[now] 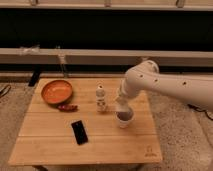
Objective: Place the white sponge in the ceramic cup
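Over the right half of a wooden worktop (45,150), a mobile robot's white arm (172,89) reaches in from the right edge of the scene and bends downward, bringing its pincer (121,101) to hang just above the ceramic cup (124,120), whose dark inside faces up. Its jaws are pressed together, and the pale block at their tip looks to be the white sponge (123,107), pinched and held low over the cup's mouth; no such block lies anywhere on the boards. Whether the sponge's lower edge already touches the rim cannot be told, nor can its long axis be read with certainty, though it seems to hang more upright than flat. The relation that matters for the coming move is plain enough: the cup sits straight beneath the pincer, so the sponge has only to go down and be let go, with little or no travel sideways. A small white bottle (101,97) stands just beside the cup on the camera's left, close enough that a drifting wrist could knock it. Farther that way sit an orange bowl (56,92) and a small red object (67,107), while a black phone (79,132) lies flat nearer the front edge, all well apart from the cup
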You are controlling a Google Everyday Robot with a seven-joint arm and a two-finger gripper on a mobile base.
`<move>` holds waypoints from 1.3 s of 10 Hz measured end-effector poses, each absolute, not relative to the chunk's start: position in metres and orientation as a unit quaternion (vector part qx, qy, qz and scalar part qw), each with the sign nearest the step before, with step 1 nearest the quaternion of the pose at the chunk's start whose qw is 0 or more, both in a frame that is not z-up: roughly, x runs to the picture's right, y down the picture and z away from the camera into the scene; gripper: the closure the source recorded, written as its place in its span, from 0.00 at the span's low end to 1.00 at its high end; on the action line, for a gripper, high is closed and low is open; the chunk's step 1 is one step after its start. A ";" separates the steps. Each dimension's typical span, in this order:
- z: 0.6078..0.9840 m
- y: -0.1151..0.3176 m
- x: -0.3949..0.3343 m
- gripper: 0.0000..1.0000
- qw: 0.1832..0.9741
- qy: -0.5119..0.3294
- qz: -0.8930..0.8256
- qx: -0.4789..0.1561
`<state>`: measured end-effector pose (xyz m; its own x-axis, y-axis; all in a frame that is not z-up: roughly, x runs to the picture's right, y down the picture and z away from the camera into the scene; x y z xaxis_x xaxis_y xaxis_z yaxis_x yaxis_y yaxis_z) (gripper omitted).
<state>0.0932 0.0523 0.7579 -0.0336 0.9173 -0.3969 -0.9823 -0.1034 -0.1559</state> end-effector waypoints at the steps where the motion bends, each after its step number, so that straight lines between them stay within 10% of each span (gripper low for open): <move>1: 0.758 0.054 0.096 1.00 0.662 0.082 0.717 -0.202; 5: 0.761 0.057 0.105 0.96 0.655 0.086 0.724 -0.198; 13: 0.766 0.065 0.112 0.21 0.649 0.095 0.730 -0.193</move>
<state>0.1118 0.0652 0.7660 -0.0830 0.9106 -0.4048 -0.9841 -0.1390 -0.1109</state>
